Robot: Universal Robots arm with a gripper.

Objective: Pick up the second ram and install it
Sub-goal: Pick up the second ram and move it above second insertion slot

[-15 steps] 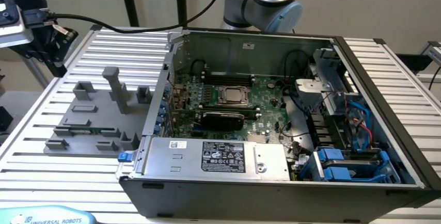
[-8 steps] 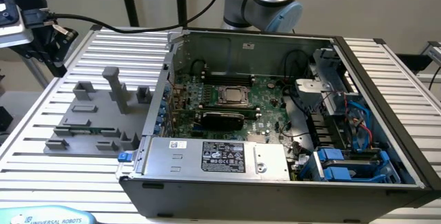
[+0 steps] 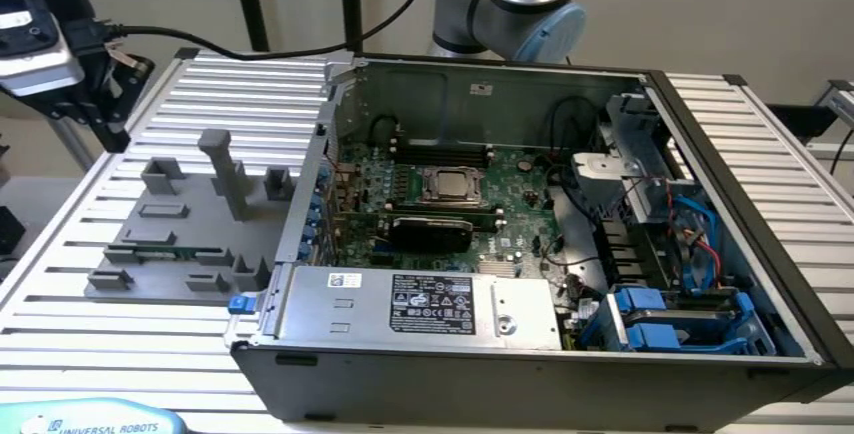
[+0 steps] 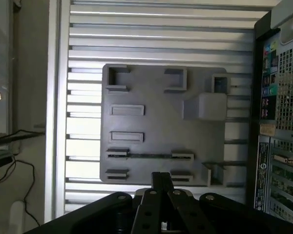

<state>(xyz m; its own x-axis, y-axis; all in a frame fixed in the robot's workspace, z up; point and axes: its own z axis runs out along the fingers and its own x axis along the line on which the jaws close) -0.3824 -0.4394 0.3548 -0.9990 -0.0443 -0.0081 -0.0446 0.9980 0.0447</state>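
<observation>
One ram is standing on edge in the tray, between two small holders, on the table at the exterior view's left; the fingers are hovering over the tray's edge nearest the ram, pressed together and gripping nothing; the open case is sitting just beside the tray, toward the exterior view's right.

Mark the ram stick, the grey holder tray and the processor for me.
ram stick [image 4: 151, 156], wrist view, middle of its thin edge.
grey holder tray [image 4: 156, 124], wrist view, bare flat middle.
processor [image 3: 451, 187], exterior view, centre of its metal lid.
</observation>
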